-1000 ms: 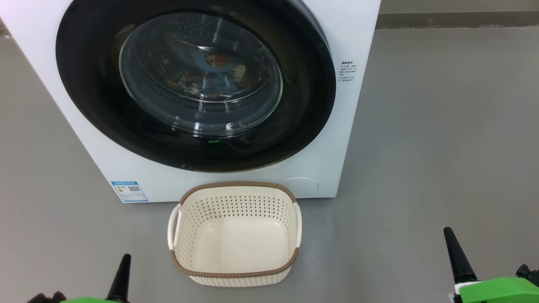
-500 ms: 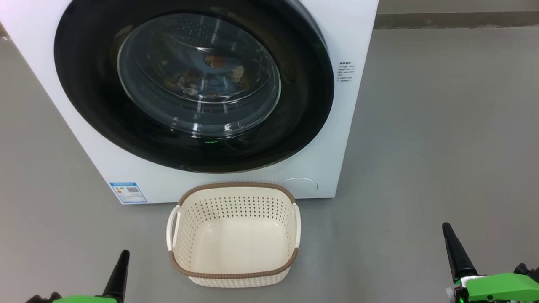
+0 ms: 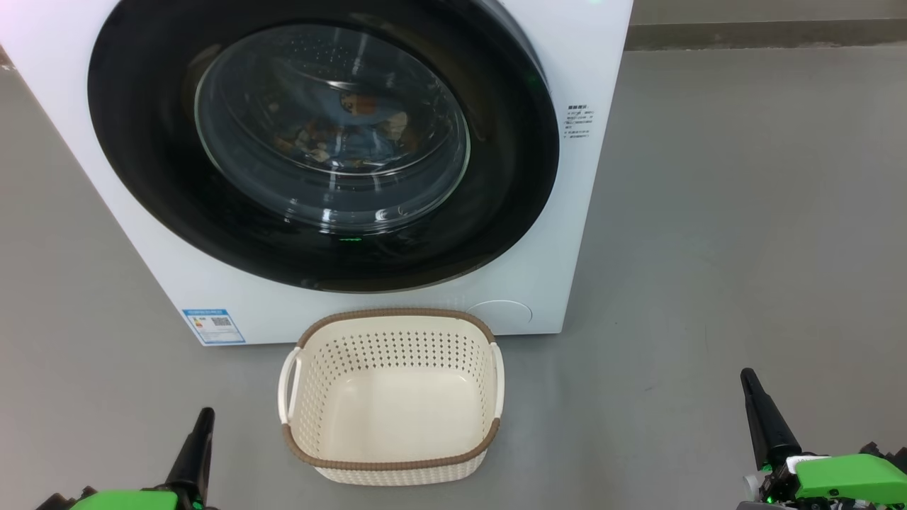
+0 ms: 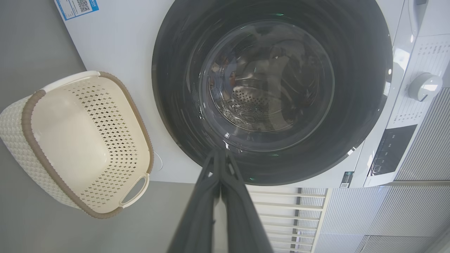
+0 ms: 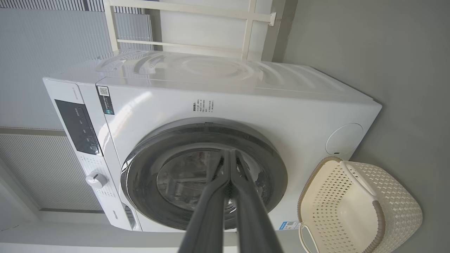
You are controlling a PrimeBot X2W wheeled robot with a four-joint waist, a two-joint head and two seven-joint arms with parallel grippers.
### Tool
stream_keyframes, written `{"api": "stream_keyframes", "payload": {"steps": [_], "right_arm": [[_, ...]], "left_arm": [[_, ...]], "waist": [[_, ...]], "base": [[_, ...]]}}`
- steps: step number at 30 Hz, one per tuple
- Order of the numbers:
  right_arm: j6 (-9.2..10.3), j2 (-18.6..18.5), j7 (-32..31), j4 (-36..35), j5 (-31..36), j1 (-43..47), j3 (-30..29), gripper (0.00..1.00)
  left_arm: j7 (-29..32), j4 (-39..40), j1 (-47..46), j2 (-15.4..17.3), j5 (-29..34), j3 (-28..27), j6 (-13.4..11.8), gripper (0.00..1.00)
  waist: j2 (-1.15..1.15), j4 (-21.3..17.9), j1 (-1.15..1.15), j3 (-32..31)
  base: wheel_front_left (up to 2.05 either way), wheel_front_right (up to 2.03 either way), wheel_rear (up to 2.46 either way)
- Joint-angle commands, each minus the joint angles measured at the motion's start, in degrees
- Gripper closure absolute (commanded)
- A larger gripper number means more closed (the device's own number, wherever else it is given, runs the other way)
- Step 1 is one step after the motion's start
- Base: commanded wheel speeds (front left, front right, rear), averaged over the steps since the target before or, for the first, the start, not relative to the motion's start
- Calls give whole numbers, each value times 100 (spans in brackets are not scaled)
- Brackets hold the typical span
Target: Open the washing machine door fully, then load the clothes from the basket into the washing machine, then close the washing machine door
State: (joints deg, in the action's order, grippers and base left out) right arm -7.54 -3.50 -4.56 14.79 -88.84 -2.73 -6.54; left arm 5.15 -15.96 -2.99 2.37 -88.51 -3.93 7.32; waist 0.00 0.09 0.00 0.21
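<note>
The washing machine door (image 3: 142, 142) sits shut against the white front of the washing machine (image 3: 588, 212), and through its glass bowl the clothes (image 3: 347, 131) show as a blue and orange-brown heap low in the drum. The basket (image 3: 397, 313) stands empty on the grey floor (image 3: 708, 248), just in front of the machine and below the door's lower rim, likely put there so garments had a short way to travel. By the look of things, loading and closing are done

The left gripper (image 3: 191, 453) rests low at the left, and in its wrist view its fingers (image 4: 211, 182) are pressed together along their length, gripping nothing. The right gripper (image 3: 762, 418) rests low at the right, its fingers (image 5: 214, 196) likewise closed on nothing. Both sit well apart from the basket and the door, which reads as a drawn-back resting pose

Bare floor lies open on either side of the basket and widely to the right of the machine, so each arm has free room; the basket's near rim and side handles are the closest edges to mind
</note>
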Motion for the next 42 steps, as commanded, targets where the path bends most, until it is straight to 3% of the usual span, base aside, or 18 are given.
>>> {"api": "stream_keyframes", "payload": {"steps": [1,42], "right_arm": [[4,-8,-61,-109,-189,-301,95,100],[5,23,-151,-80,-374,-341,53,100]], "left_arm": [[63,180,-294,69,-183,-210,16,100],[129,191,-319,60,-370,-253,17,100]], "waist": [[0,-3,0,-1],[0,-9,0,-4]], "base": [[0,0,0],[0,0,0]]}}
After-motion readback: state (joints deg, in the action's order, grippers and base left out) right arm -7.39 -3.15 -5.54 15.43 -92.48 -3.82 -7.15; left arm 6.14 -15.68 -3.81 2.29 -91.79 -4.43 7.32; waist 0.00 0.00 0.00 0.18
